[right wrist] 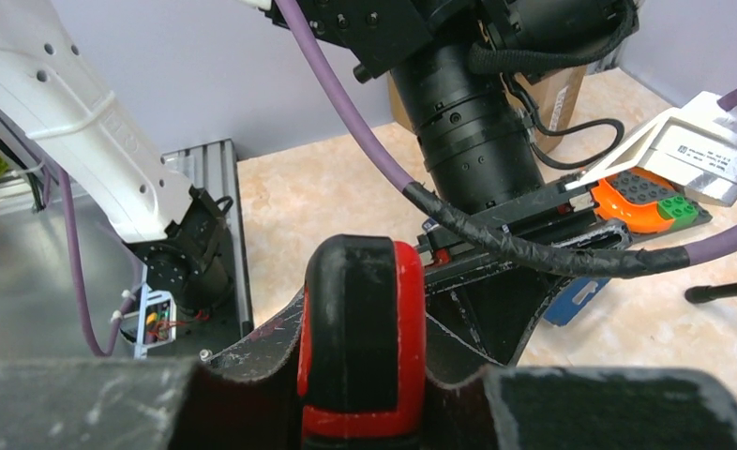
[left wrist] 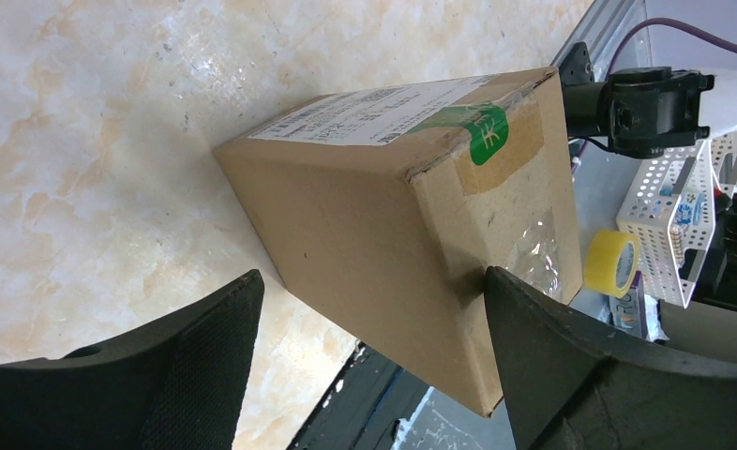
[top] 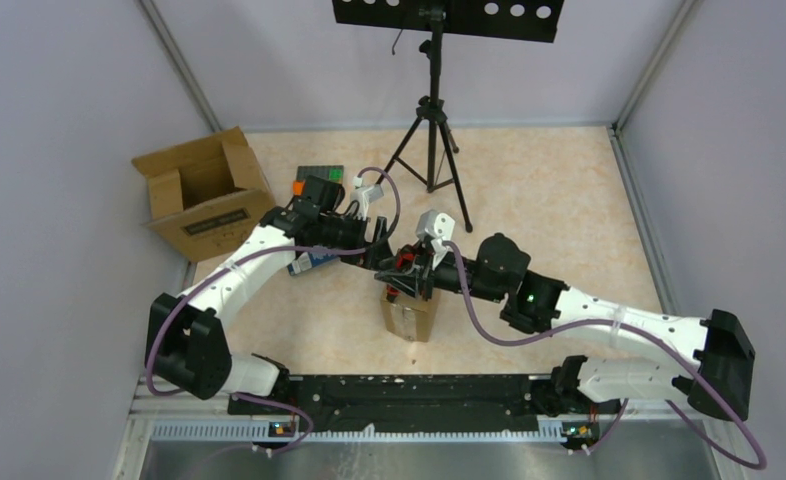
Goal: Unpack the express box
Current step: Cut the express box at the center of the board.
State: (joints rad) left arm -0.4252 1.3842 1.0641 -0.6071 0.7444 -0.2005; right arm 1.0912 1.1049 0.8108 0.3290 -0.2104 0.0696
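Rail [top: 419,390]: black bar at near edge of table [top: 549,200]; both arm bases sit on it.
L arm [top: 234,275]: white, comes from near-left, reaches to table centre.
R arm [top: 619,325]: white/black, comes from near-right, reaches to centre; its wrist meets L wrist just over the box.
Box [top: 410,318]: sealed brown carton, stands on table a bit near of centre, under both wrists. White label on one face; green sticker [left wrist: 488,134] and clear tape over the seam.
L jaws: spread wide, one finger [left wrist: 205,366] on each side of box in wrist view; contact w/ box can't tell.
R jaws: pinching a red/black tool [right wrist: 360,309], held upright betw. the pads.
Blue item [top: 307,263]: flat on table, just beside L forearm, partly hidden.
Toy bricks [top: 314,175]: orange, green, dark; left of centre, further back, near open box.
Open box [top: 204,195]: bigger carton, flaps up, far-left by the wall.
Tripod [top: 429,140]: black, far centre, legs on table.
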